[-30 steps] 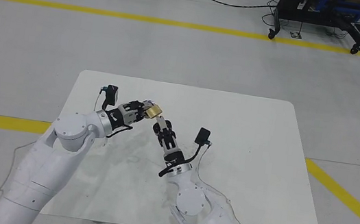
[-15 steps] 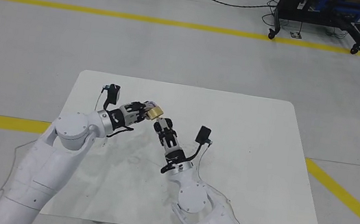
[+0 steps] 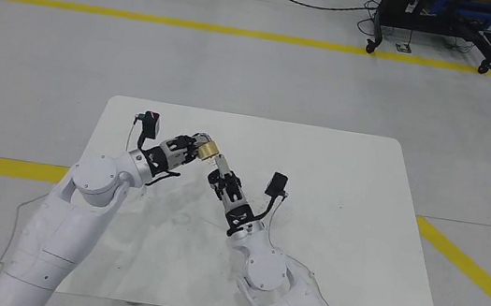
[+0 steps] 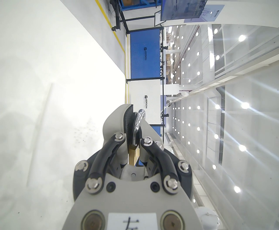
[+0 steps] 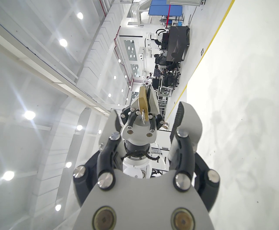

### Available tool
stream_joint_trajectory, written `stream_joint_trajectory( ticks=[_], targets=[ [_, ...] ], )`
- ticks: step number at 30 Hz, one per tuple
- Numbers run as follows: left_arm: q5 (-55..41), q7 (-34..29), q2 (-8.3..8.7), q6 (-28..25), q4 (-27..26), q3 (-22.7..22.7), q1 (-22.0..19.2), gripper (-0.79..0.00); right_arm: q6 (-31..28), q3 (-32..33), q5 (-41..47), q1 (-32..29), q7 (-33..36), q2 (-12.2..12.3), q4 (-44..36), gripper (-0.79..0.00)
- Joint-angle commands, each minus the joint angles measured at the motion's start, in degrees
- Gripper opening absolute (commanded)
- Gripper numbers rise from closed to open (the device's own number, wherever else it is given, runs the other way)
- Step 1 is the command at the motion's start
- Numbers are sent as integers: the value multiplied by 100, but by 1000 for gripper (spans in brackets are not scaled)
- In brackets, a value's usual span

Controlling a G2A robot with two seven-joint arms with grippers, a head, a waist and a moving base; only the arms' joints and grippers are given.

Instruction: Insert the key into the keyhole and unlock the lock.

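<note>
Brass padlock (image 5: pixel 143 102) sits clamped between the fingers (image 4: pixel 113 125) of the left gripper (image 4: pixel 136 123), its silver shackle (image 4: pixel 139 117) up at the fingertips. It is held over the left-centre of the white table (image 3: pixel 339 223). A small silver piece (image 5: pixel 142 117) juts from the padlock's end; whether it is the key cannot be told. Just right of the padlock and nearer, the right gripper (image 5: pixel 148 114) faces it with fingers spread apart and nothing between them. A white label (image 4: pixel 131 220) with a dark handwritten character sits on the left gripper's housing.
</note>
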Motion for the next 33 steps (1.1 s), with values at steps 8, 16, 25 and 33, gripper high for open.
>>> stream_joint_trajectory(
  ticks=[8,16,25,33],
  targets=[
    [-461,-229,-30,-68,15,-66,57,-785,-468,268,2235,-284,2067,60,-357,-606],
    [-701,-490,-39,-125,43,-131,64,-785,-238,658,3106,-297,2802,130,-275,-711],
    [-597,-539,-43,-125,-19,-127,95,-785,-202,583,3000,-166,2517,96,-131,-757],
    [-553,-588,-48,-121,-23,-130,89,-785,-100,568,2988,-128,2361,81,-107,-776]
  ],
)
